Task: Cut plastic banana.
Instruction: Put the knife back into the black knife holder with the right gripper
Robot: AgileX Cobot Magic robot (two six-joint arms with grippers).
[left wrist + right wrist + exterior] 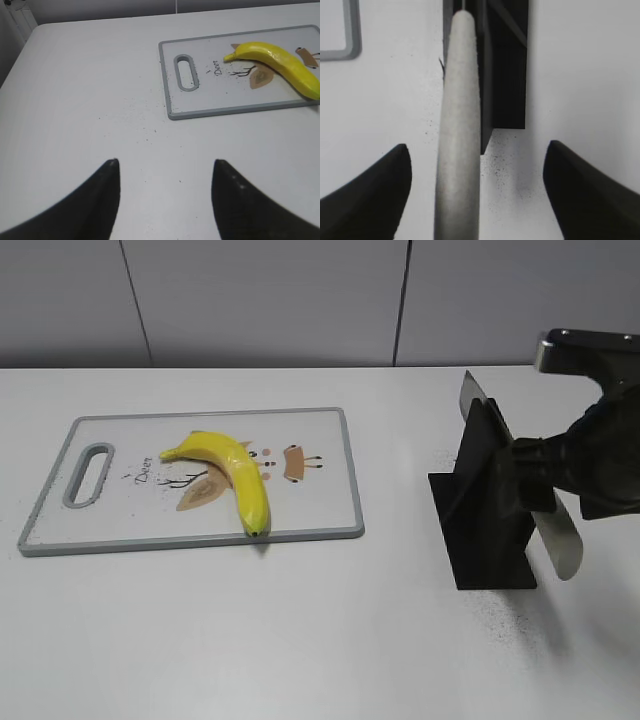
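Yellow banana (228, 468) with dark tip, on a white cutting board (120, 515) with grey rim, printed with a brown and black deer motif. Black knife stand (485, 502), silver-grey knife (558, 538), black gripper fingers (97, 200); white tabletop (250, 640) speckled with dark flecks.

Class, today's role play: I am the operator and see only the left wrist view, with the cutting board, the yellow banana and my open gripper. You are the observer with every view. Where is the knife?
Observer: The grey-handled metal knife sits in a black slotted stand, right of the white, grey-rimmed cutting board.
Operator: Is the right gripper holding it?
Observer: No. The right gripper is open, one finger on each side of the handle, neither touching it.
Operator: My frame cuts off the banana's far end. Where is it?
Observer: The yellow plastic banana ends at the board's near rim.
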